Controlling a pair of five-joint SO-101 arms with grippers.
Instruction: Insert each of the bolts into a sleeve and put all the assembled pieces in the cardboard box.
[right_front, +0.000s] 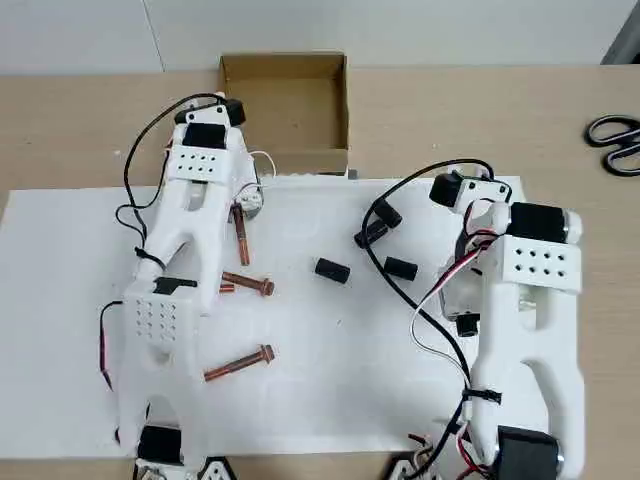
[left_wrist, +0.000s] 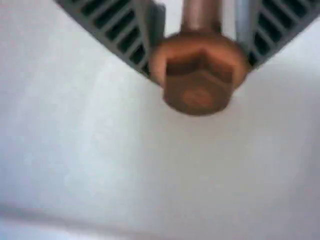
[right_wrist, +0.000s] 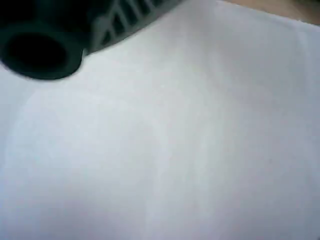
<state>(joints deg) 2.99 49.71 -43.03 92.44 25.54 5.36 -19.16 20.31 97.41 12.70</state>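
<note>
Bolt (left_wrist: 197, 75): copper, hex-headed | left claw (left_wrist: 197, 30) grasps it | right claw (right_front: 463, 312) seemingly grips black sleeve (right_wrist: 40, 50)

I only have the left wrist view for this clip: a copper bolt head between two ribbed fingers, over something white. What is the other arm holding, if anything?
Observer: The right gripper holds a black sleeve, its open bore facing that wrist's camera.
Operator: Any bolts lying loose?
Observer: At least two loose bolts lie on the white sheet, beside the left arm.
Operator: Where's the box?
Observer: The cardboard box sits beyond the sheet's far edge, just past the left arm's wrist.
</note>
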